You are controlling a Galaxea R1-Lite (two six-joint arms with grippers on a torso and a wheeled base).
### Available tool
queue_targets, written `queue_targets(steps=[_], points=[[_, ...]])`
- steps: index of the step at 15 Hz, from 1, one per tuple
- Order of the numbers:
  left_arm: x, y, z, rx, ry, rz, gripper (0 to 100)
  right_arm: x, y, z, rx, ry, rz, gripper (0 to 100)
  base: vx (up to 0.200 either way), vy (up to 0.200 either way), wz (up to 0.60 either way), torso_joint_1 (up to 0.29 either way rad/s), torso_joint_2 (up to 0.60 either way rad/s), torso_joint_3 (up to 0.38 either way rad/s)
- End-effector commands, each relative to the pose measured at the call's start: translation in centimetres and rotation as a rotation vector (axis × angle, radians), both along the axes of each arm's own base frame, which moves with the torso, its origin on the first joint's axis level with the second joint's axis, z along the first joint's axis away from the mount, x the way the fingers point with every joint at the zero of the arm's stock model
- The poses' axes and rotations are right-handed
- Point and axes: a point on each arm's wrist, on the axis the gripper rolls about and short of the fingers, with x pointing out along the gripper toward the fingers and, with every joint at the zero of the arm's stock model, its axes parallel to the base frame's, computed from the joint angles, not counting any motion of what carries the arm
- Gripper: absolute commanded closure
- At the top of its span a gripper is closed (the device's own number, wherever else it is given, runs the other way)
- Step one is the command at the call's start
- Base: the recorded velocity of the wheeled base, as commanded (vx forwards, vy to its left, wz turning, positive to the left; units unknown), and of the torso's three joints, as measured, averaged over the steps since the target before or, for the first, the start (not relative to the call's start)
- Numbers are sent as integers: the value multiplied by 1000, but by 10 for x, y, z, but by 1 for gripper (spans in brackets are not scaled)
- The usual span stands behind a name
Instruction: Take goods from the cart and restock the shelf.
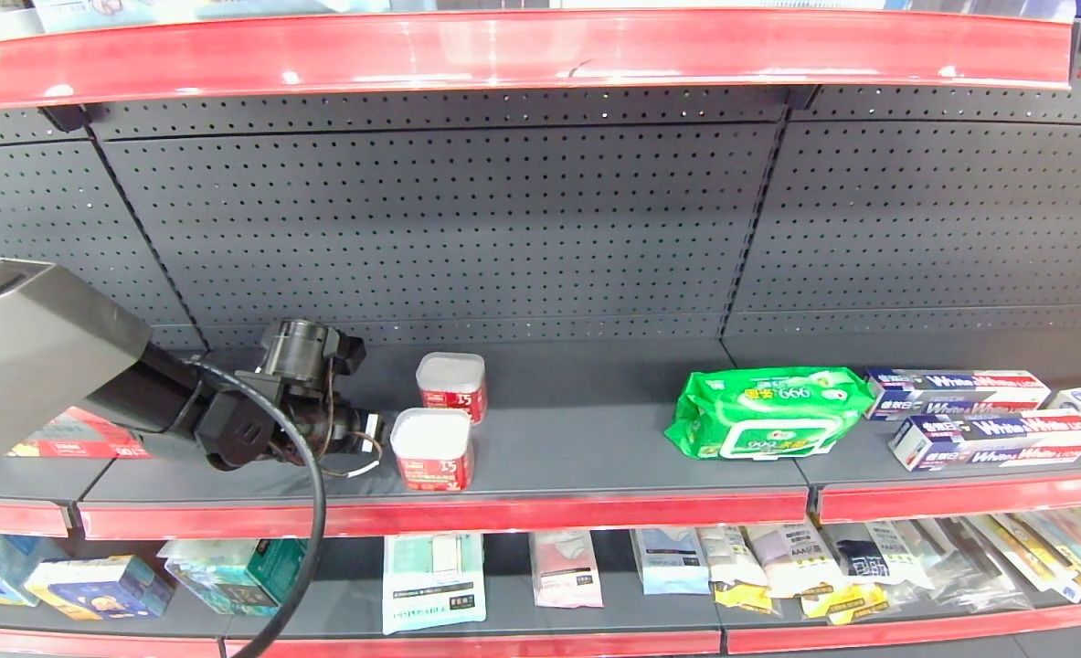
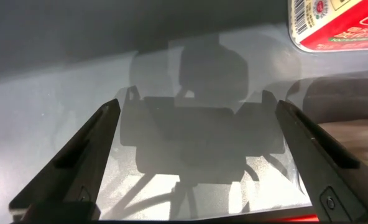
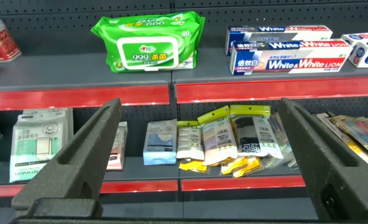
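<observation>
1. Over the left part of the middle shelf [image 1: 577, 429], the left pincer [image 2: 197, 106] hangs low. Its jaws are spread wide with nothing between them, and bare grey shelf surface lies beneath.
2. Just beside its tip stands the front tub [image 1: 431, 448], red with a white lid, upright near the shelf's red front edge. Whether the pincer touches it I cannot tell.
3. Just behind that one, a little to the right and apart from it, the rear tub [image 1: 450, 386] of the same kind also stands upright.
4. One red-and-white tub shows at the edge of the left wrist view; which of the two it is I cannot tell.
5. The right pincer [image 3: 201, 102] is also wide open and empty, held back from the shelving and facing it.
6. Well to the right on the same shelf stands a green wipes pack [image 1: 768, 411], on its long edge with its label to the front. Just beside it are two toothpaste boxes [image 1: 992, 439], one in front of the other.
7. On the lower shelf [image 1: 650, 612], flat packets [image 1: 433, 580] lie in a row.
</observation>
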Motion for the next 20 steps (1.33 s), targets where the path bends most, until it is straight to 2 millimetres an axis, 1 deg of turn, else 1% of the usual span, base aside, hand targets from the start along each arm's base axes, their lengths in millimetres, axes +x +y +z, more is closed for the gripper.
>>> queue_targets(steps=[1,15,18,20], points=[[0,-1,0,-1,0,0,0,0,0,0,0,2,-1,0,0,0,0,0,0,0],[-1,0,0,0,3,0,0,0,0,0,0,2,-1,0,0,0,0,0,0,0],[-2,1,2,-1,-2,3,0,0,0,0,0,0,0,0,0,0,0,0,0,0],[-8,10,11,-4,-15,23,0,0,0,0,0,2,-1,0,0,0,0,0,0,0]])
